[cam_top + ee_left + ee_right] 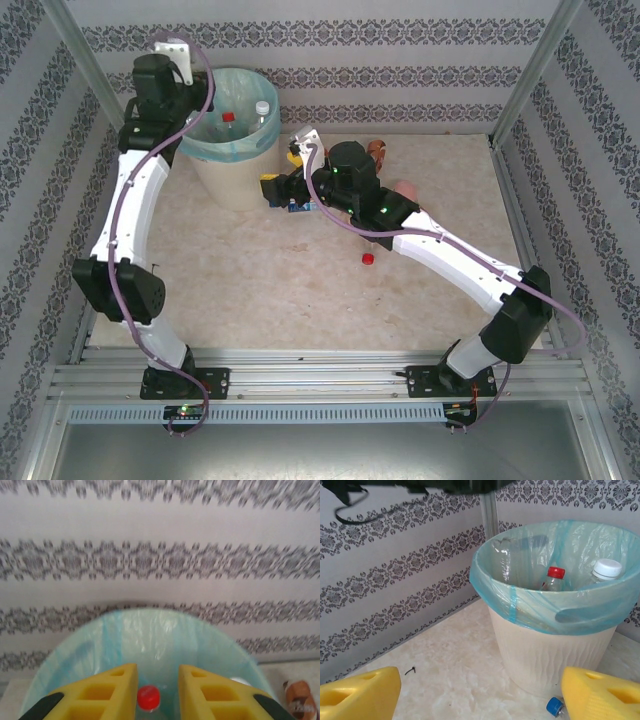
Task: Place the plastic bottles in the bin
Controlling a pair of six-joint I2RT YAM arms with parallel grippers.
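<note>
Right end effector near frame-cropped blue-capped bottle

Lab robot cell dressed as home: aluminium frame posts, damask wallpaper panels (printed stripes), marble-look tabletop.

Your left fingers are yellow, black toward the base. Between them you see a red-capped bottle against the pale teal bag. The wall ahead is off-white with grey-black damask bands. Off the right fingertip there's a brown bottle. Your right fingers are yellow too. Ahead of them the bin is cream with wavy ribbing, and a clear white-capped bottle stands inside. A blue cap sits by the right-hand finger. The table is beige with marble veining.
</note>
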